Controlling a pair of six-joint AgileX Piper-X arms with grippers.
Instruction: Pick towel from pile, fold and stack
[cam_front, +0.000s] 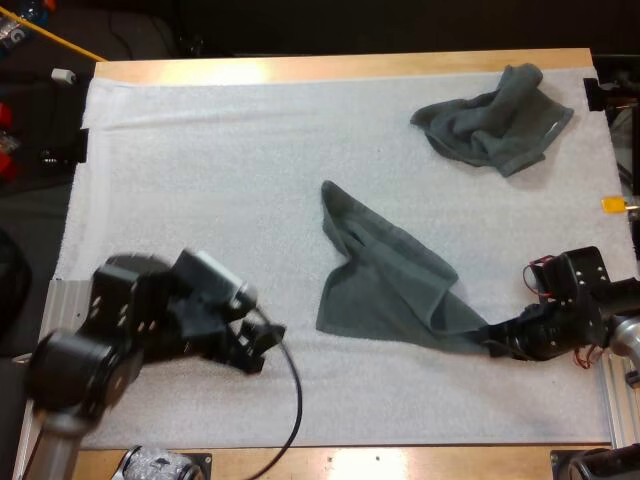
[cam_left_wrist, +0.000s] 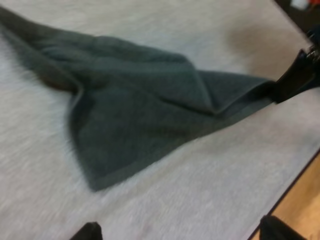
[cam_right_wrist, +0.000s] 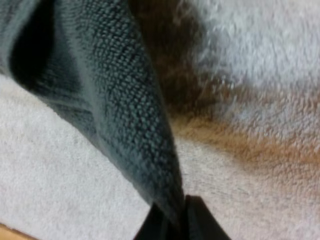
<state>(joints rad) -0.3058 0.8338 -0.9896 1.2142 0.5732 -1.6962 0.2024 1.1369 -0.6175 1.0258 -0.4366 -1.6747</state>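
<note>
Towel (cam_front: 385, 280) pinched at one corner by right claw (cam_front: 495, 346), flattening step likely in hand; next, probably left claw (cam_front: 262, 345), spread wide, onto a free corner.

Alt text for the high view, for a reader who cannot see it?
The right gripper pinches one corner of a dark grey-green towel spread loosely on the white mat. The left gripper is over the mat beside that towel, clear of it, and a crumpled towel lies near the mat's far right corner.
</note>
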